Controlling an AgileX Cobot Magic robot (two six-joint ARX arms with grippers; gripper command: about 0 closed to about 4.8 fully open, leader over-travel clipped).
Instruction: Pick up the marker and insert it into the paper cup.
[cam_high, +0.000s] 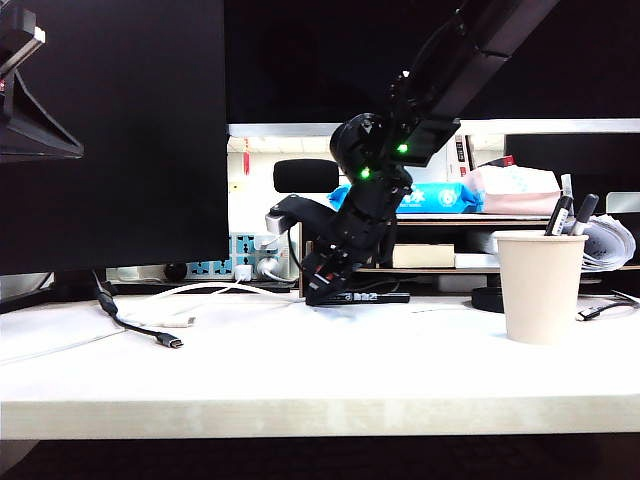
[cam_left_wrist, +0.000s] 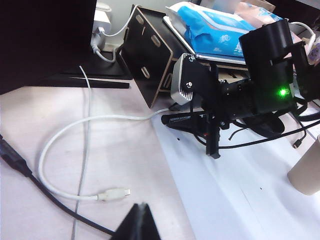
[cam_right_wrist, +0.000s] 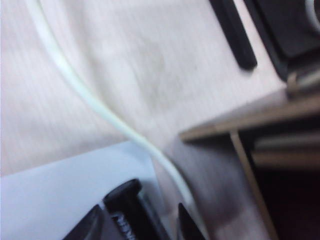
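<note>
My right end effector (cam_right_wrist: 142, 222) shows matt black plastic, both fingers (cam_right_wrist: 90, 227) dull. Between them the marker (cam_right_wrist: 131, 210) gleams a little, smooth black plastic with white print. The table (cam_high: 300, 370) under it is pale wood-look laminate, smooth with faint grain, plus a sheet of white paper (cam_left_wrist: 235, 200), flat and matt. A white cable (cam_left_wrist: 75, 145) looks rubbery, slightly glossy. At three o'clock, the paper cup (cam_high: 540, 290): beige, matt, unprinted. Behind, a shelf (cam_left_wrist: 145, 55) of dark matt board. My left end effector (cam_left_wrist: 137, 225) is matt black too.
</note>
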